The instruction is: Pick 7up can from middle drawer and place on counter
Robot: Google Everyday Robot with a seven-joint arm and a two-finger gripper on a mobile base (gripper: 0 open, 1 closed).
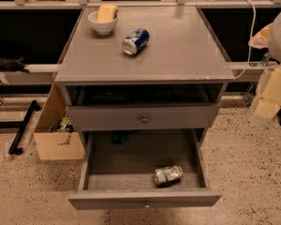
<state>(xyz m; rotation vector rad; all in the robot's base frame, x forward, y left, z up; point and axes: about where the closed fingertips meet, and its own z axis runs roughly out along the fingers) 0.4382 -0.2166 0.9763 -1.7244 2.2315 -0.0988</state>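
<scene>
The 7up can (168, 175), silvery with a green and white label, lies on its side in the open middle drawer (131, 165), near the front right. The drawer is pulled out at the bottom of the cabinet. The counter (178, 50) is the grey top of the cabinet. My gripper (274, 86) shows as a pale blurred shape at the right edge of the view, beside the cabinet and well above and to the right of the can. It is apart from the can and the drawer.
A blue can (135, 41) lies on its side on the counter. A white bowl (102, 23) with a yellow sponge stands at the back left. A shut drawer front with a round knob (144, 119) is above the open drawer. A cardboard box (56, 135) stands on the floor at the left.
</scene>
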